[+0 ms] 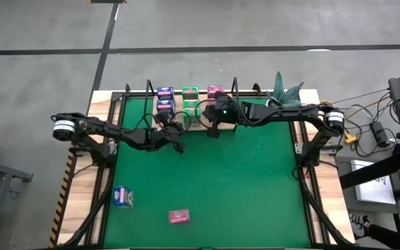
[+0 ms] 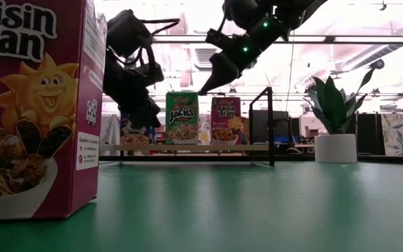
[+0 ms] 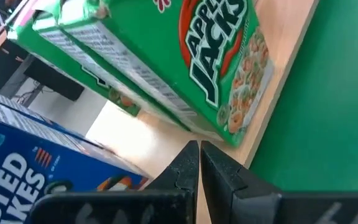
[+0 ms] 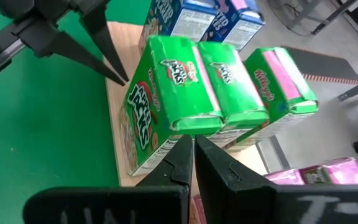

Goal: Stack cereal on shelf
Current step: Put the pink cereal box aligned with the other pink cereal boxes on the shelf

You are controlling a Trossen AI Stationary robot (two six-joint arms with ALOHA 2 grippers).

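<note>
The light-wood shelf lies along the mat's far edge. On it stand blue boxes, green boxes and two pink boxes. A blue box and a pink box rest on the green mat near its near edge; the pink one looms in the low view. My left gripper is shut, its tips at the front green box's lower corner. My right gripper is shut and hangs in the air above the shelf's front edge. My left gripper comes slanting from the table's left with shut fingers at the front green box's lower front corner. Whether the tips touch the box, I cannot tell. The box stands upright on the shelf.
A potted plant stands at the shelf's right end, right of the black rod uprights. Bare green mat lies between the shelf and the two loose boxes. Cables and equipment sit off the table's right side.
</note>
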